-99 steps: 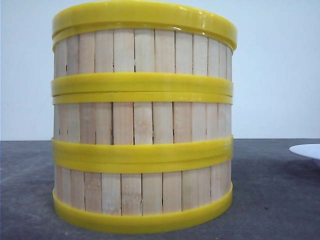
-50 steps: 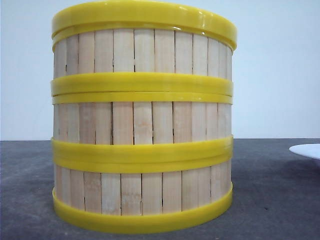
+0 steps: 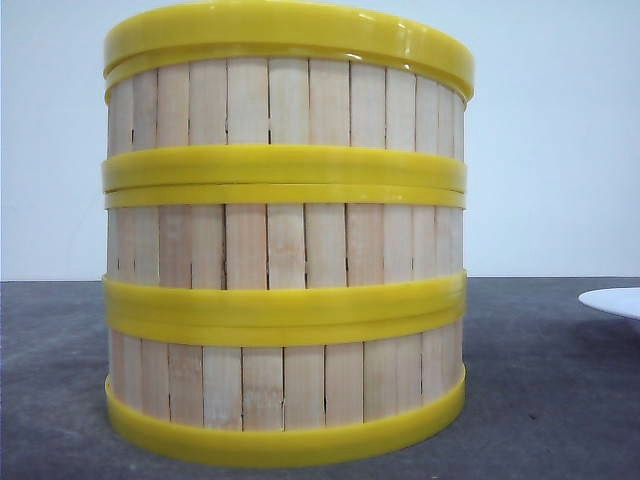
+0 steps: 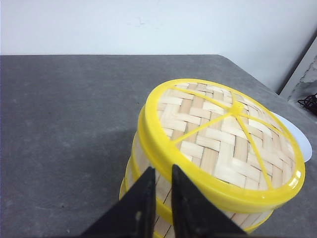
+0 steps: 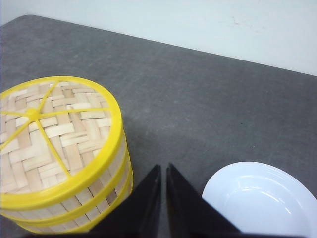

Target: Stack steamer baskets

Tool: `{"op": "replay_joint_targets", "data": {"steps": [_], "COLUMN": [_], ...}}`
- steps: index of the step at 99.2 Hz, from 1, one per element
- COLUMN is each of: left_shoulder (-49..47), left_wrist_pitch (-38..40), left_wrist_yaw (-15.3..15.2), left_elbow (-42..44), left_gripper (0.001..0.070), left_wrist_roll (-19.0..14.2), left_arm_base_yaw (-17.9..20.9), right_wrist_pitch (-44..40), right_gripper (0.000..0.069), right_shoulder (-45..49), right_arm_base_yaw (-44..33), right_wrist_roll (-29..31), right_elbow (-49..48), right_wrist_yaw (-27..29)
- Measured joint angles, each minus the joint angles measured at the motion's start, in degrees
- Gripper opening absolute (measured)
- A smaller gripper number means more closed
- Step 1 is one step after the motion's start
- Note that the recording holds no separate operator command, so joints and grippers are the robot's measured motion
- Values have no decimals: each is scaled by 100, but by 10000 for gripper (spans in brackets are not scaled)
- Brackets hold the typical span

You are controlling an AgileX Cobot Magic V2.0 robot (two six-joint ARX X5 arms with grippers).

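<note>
Three steamer baskets stand stacked in one column on the table: the top one (image 3: 290, 105), the middle one (image 3: 285, 245) and the bottom one (image 3: 285, 385). A woven lid (image 4: 223, 139) with yellow spokes covers the stack (image 5: 99, 193). My left gripper (image 4: 163, 171) hovers beside the stack's upper rim, its fingers nearly together with only a narrow slit and nothing between them. On the other side of the stack my right gripper (image 5: 164, 167) is shut and empty, over bare table between the stack and the plate. Neither gripper shows in the front view.
A white plate (image 5: 262, 198) lies on the dark grey table (image 4: 64, 124) to the right of the stack, its edge visible in the front view (image 3: 615, 300). A pale wall runs behind the table.
</note>
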Motion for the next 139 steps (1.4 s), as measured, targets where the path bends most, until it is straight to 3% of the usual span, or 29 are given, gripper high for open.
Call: {"op": "replay_joint_targets", "data": {"steps": [84,100,113,127,139], "left_shoulder": [0,-24,-140,-437,-826], "left_wrist_pitch": [0,201,671,1342,1917], "left_wrist_yaw": [-2,-9,-138,-155,-186], "left_elbow": [0,-118,-693,-1528,-2299], "left_gripper": [28,28,28,28,28], "left_wrist_roll": [96,553,798,896,933], "left_arm_base_yaw": [59,605,1327,2120,2577], "right_wrist_pitch": [0,0,0,0,0], "right_gripper": [10,10,10,10,10], "right_shoulder": [-2,-2,-2,-2,-2], "right_arm_base_yaw": [0,0,0,0,0], "right_wrist_roll": [0,0,0,0,0], "right_elbow": [0,0,0,0,0], "right_wrist_yaw": [0,0,0,0,0]}}
